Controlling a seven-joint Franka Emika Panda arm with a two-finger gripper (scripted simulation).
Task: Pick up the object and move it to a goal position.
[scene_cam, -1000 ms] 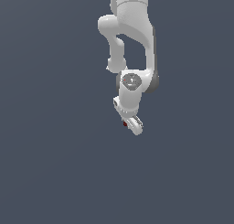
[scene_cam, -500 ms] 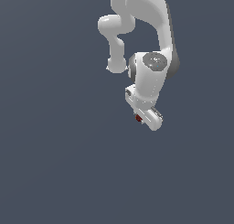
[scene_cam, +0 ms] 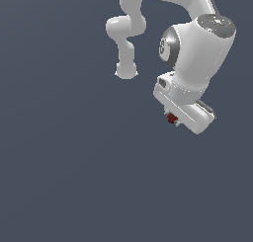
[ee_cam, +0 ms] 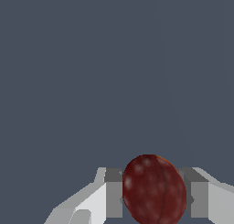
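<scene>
Right now the white Franka gripper (scene_cam: 174,120) is pinching the small dark red, roughly round, slightly mottled ball (scene_cam: 172,118) between its two grey finger pads (ee_cam: 114,193) — the wrist view shows a pad pressed on each side of the ball, no gap visible. So the fingers are closed onto the object, not spread.

Where the object is: in the exterior view it peeks out just under the white hand body, on the exterior view's left edge of the hand, partly hidden by the hand itself. It sits off any surface as far as I can tell; background is flat dark grey-blue in both views, no table edge, shadow or contact visible.

Why held like this: the ball is tiny next to the hand, so a two-sided pinch at its widest part is the only stable hold; it looks seated mid-pad rather than at the tips, which should resist rolling out. Arm (scene_cam: 197,43) is bent with the wrist pointing down and tilted, hand carried high on the exterior view's right — reads as a transport pose, not a reaching one.

Judgement: pick looks done, carry phase in hand. No goal marker is visible in either view, so how far remains cannot be told. Risk — round, smooth thing could slip out.
</scene>
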